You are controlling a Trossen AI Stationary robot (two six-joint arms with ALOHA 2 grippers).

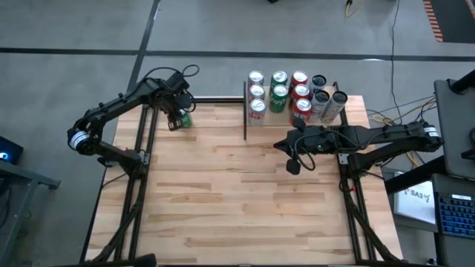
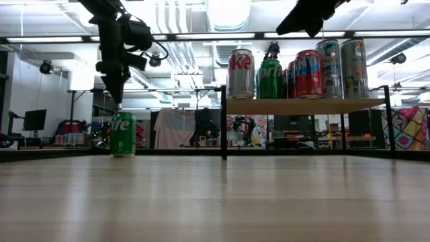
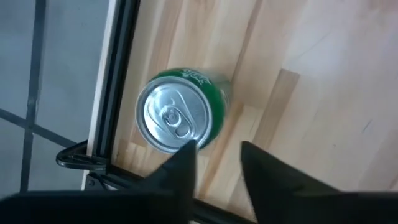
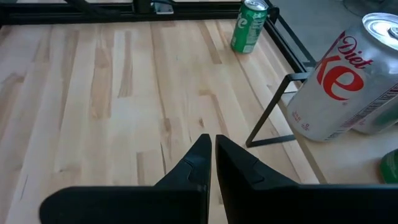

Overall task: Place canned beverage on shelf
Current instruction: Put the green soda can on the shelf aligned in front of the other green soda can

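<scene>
A green canned beverage [image 2: 123, 134] stands upright on its base at the table's far left, close to the table's black edge rail; its silver top [image 3: 172, 118] shows in the left wrist view. My left gripper [image 2: 118, 98] hangs just above it, pointing down, its fingers [image 3: 181, 167] slightly open and clear of the can. The shelf [image 2: 302, 105], a light board on black posts, stands at the far right and carries several upright cans [image 1: 279, 93]. My right gripper [image 4: 212, 148] is shut and holds nothing, in the air in front of the shelf.
A Diet Coke can [image 4: 345, 81] stands at the shelf's front left corner, next to a black post [image 4: 268, 115]. The tabletop [image 1: 237, 200] between the green can and the shelf, and toward the near edge, is bare wood. A black rail [image 3: 115, 81] runs along the table's edge beside the can.
</scene>
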